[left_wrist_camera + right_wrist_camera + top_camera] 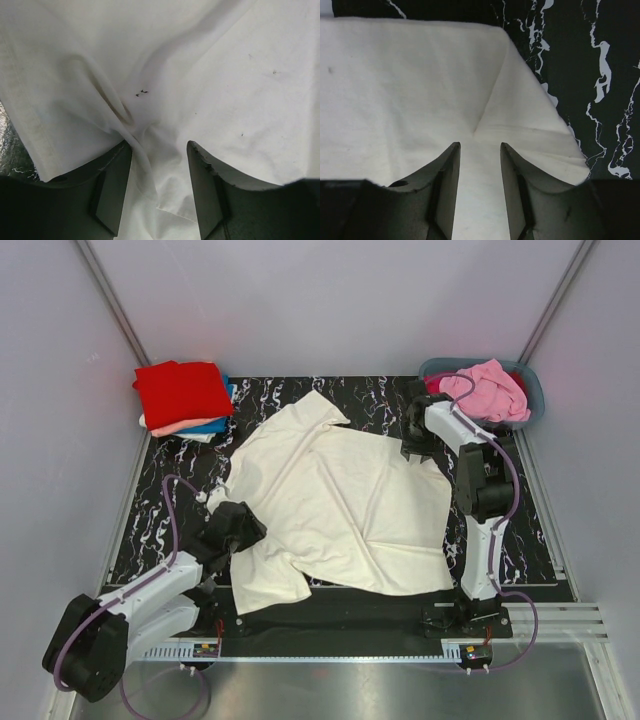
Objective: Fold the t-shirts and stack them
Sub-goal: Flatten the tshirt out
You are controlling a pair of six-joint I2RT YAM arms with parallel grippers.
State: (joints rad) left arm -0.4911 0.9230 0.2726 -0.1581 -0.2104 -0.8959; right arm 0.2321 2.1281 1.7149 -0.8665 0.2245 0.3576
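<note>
A large cream t-shirt lies spread and rumpled across the black marbled mat. My left gripper presses on its near-left part. In the left wrist view the left gripper has its jaws apart, with a bunched fold of the cream t-shirt lying between them. My right gripper is moving just above the shirt's far-right corner. In the right wrist view the right gripper also has its jaws apart, astride flat cream t-shirt cloth near that corner. Folded t-shirts, red on top, are stacked at the far left.
A grey-blue tub at the far right holds a crumpled pink t-shirt. Salmon and blue folded shirts show under the red one. Grey walls close in both sides. A metal rail runs along the near edge by the arm bases.
</note>
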